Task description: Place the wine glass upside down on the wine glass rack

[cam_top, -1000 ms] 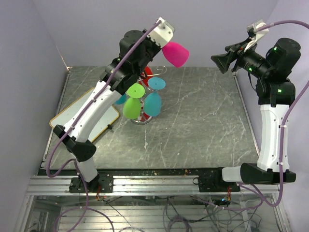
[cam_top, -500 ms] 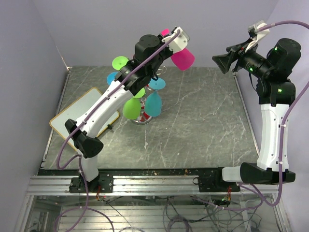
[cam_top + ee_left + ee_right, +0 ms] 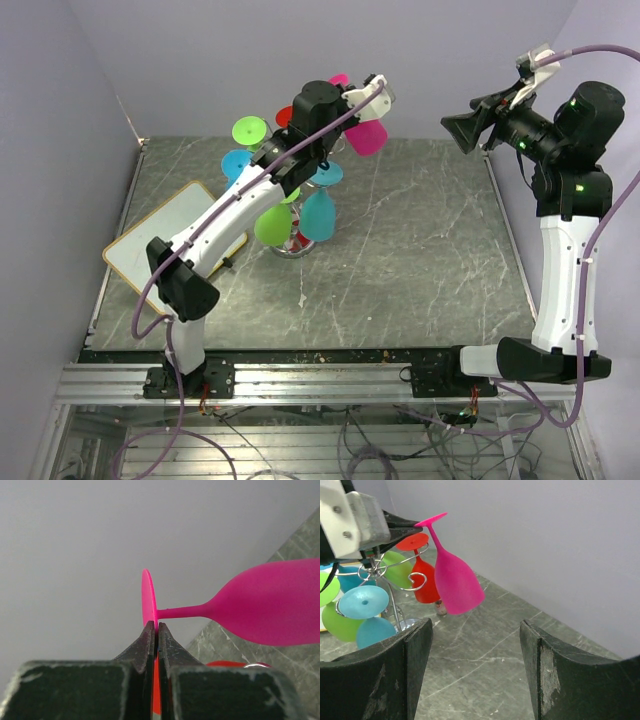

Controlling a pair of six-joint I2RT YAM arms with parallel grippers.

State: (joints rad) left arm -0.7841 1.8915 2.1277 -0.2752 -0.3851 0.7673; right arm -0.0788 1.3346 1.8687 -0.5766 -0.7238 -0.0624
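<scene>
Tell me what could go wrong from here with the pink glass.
1. The left gripper pinches the pink glass only by the edge of its foot, so the glass may pivot or slip out.
2. The rack already carries a red glass and others close by; the hanging pink bowl could knock one loose.
3. The pink glass hangs tilted, so its stem may miss the wire arm.

I saw soft, even, bright light with only faint shadows on the desk (image 3: 420,250); the left pincer (image 3: 155,626) and right pincer (image 3: 474,625) were blurred close up, the wine glass (image 3: 270,605) sharp
</scene>
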